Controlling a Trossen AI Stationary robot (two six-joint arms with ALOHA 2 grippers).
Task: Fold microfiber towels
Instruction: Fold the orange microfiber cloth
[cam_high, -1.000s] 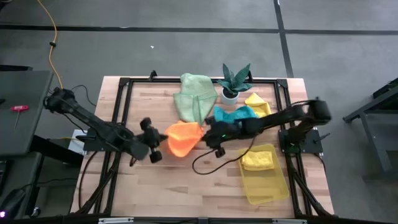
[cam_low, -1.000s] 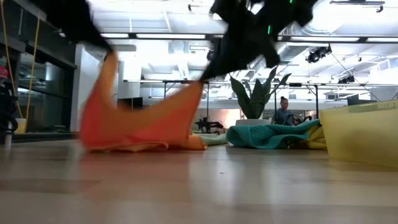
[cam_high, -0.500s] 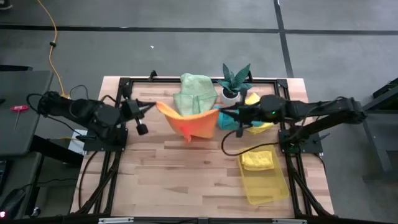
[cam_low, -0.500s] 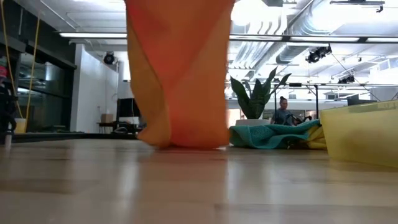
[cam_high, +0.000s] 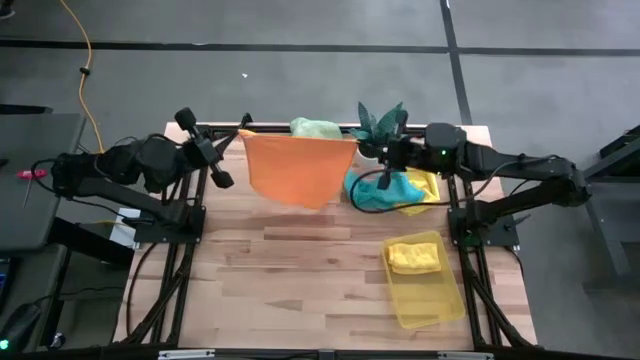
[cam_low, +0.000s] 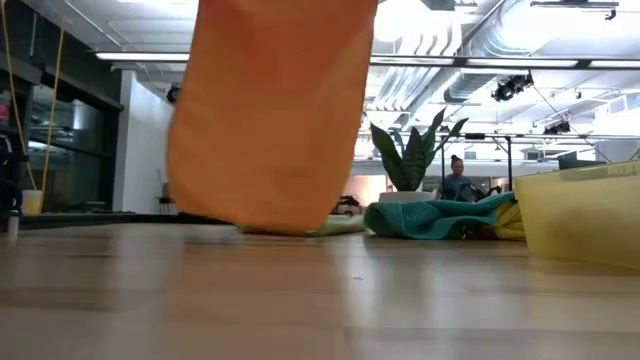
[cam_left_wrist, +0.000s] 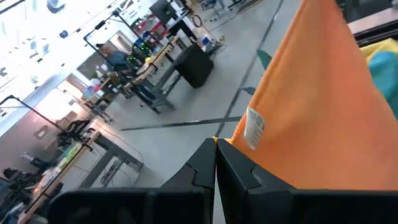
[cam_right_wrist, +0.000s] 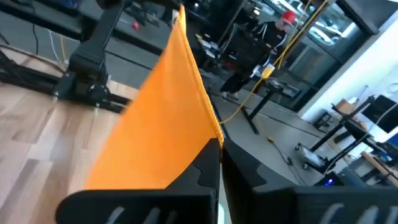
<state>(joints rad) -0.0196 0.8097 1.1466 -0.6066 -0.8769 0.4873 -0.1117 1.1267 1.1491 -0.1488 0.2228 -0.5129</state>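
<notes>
Orange towel (cam_high: 297, 168) hung flat over desk (cam_high: 300, 270) far half, top edge stretched L–R. Left pincer (cam_high: 243, 134) clamped tight on one top corner, right pincer (cam_high: 362, 141) on other. Bottom hem just clear of wood, so prob. lower toward near side to lay flat.

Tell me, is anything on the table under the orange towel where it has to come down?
Nothing visible. The orange towel hangs stretched between the left gripper and right gripper, and the table in front of it looks bare. The teal towel lies off to the right.
</notes>
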